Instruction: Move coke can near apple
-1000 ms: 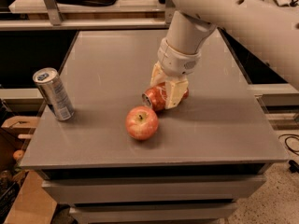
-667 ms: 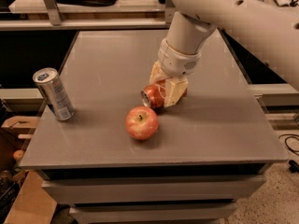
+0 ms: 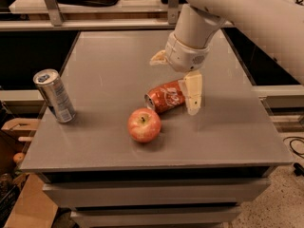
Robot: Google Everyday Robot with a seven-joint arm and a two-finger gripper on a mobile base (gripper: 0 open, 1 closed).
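The coke can (image 3: 164, 98) lies on its side on the grey table (image 3: 109, 70), its silver top facing left. The apple (image 3: 144, 125) sits just in front of it and to the left, a small gap apart. My gripper (image 3: 173, 85) hangs over the can's right end and is open. One pale finger (image 3: 193, 93) points down beside the can's base. The other finger (image 3: 158, 58) sticks out to the left, behind the can. Nothing is in the gripper's hold.
A taller silver-and-blue can (image 3: 54, 96) stands upright near the table's left edge. A shelf with metal posts (image 3: 50, 4) runs along the back. A cardboard box (image 3: 19, 127) sits on the floor to the left.
The gripper was partly open over the coke can; now its fingers have spread and the can lies free on the table beside the apple.
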